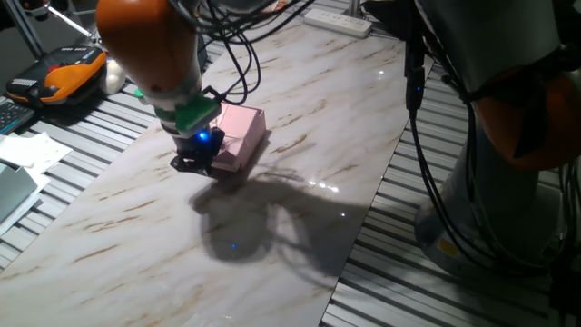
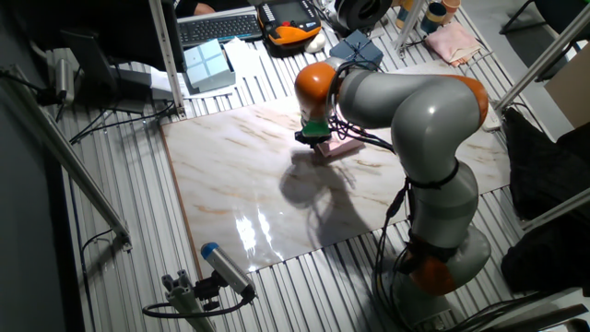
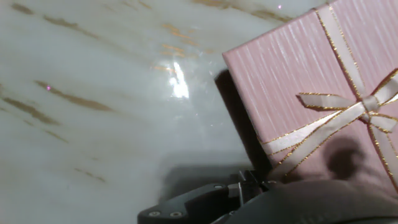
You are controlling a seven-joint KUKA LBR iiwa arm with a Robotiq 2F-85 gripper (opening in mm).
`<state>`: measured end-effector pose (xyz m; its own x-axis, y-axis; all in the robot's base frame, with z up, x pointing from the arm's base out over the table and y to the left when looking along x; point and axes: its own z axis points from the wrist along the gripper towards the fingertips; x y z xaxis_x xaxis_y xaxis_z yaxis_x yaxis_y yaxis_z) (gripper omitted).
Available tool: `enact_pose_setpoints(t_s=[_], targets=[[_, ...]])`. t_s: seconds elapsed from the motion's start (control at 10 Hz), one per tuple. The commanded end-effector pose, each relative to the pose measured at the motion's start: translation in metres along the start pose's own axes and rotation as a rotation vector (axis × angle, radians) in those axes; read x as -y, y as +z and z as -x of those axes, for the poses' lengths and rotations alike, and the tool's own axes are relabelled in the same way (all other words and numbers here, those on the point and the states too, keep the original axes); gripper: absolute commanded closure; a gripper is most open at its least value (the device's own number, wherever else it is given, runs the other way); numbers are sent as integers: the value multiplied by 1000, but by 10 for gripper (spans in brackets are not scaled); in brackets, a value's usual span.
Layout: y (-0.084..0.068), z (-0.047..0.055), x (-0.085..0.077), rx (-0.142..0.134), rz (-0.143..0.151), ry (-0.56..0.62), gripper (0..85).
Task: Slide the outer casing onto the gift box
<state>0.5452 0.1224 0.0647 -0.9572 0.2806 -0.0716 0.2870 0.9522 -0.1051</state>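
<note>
A KUKA arm's two-finger gripper (image 1: 196, 162) bends low over the marble-patterned table (image 1: 300, 136), its black fingers at the near edge of a flat pale pink gift box (image 1: 241, 136) that lies on the slab. From the hand view the gift box (image 3: 311, 93) fills the right side: a square lid of finely ribbed pink card with a crisp corner and straight edges, crossed by a thin cream ribbon (image 3: 348, 115) with gold-flecked borders, tied in a small bow. To the left of the box the tabletop is glossy, white with tan veins, and throws back a bright glare. A dark finger (image 3: 205, 202) shows at the bottom of that view, just beside the box's lower edge; whether the fingers stand wide, narrow or pinch anything cannot be told from any view. The outer casing cannot be told apart from the box in these pictures; the pink mass in the fixed views may be one piece or two. In the other fixed view the gripper (image 2: 313, 138) and the pink shape (image 2: 343, 146) sit near the far middle of the table. The box looks light and stiff-walled, likely to skate on the polished slab if pushed, so it may need bracing; flat side walls seem the safest hold, clear of the soft bow, which would crush or snag.
</note>
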Motion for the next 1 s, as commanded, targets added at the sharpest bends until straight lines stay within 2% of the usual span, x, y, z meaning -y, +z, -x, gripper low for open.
enact_pose_setpoints(t_s=[0.0,0.4,0.5,0.7,0.9], targets=[[1,1,0,2,-3,-3,850],[-2,8,4,0,-29,-40,850],[-5,10,6,-9,-36,-52,850],[-11,17,13,-26,-25,-71,850],[-12,20,16,-26,-25,-78,850]])
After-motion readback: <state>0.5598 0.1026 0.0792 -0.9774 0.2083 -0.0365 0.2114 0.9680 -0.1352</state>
